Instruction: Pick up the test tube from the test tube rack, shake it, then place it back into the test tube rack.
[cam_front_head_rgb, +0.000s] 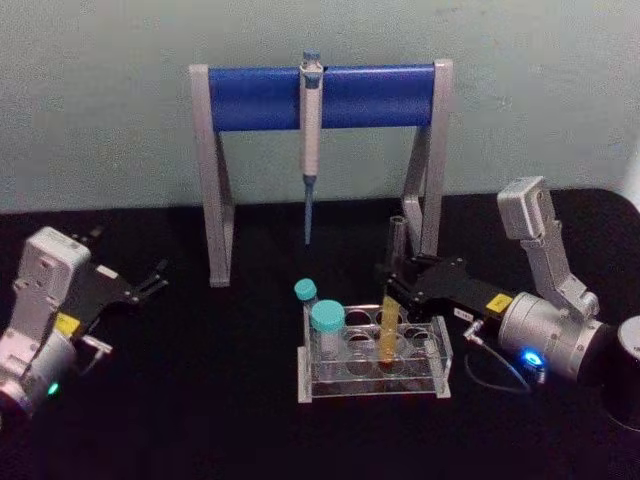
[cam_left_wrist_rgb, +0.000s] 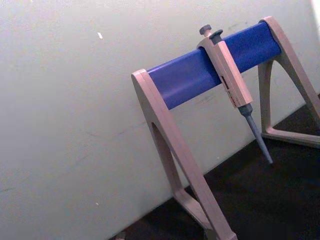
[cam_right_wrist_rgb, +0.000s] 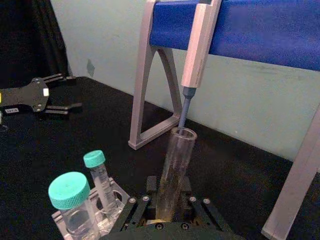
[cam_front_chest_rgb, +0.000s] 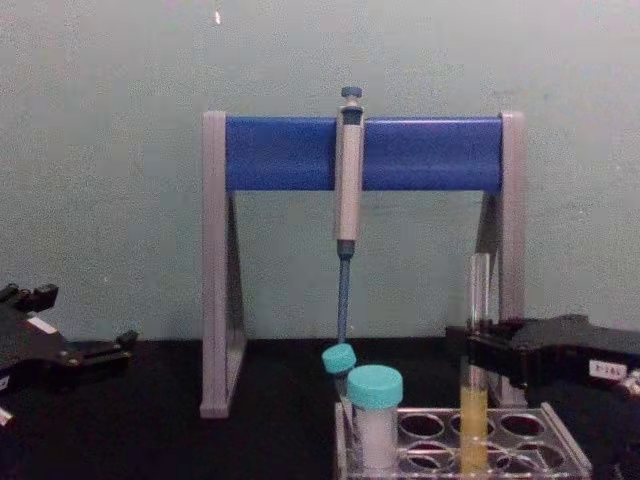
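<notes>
Right claw (cam_front_head_rgb: 392, 285) closed on the test tube (cam_front_head_rgb: 388, 335), which stands in the rack (cam_front_head_rgb: 350, 385) near the desk's front edge. Left claw (cam_front_head_rgb: 155, 277) spread and empty, at the desk's left edge. As I judge it, a tilted lift could bind the glass in its hole and drag the rack.
</notes>
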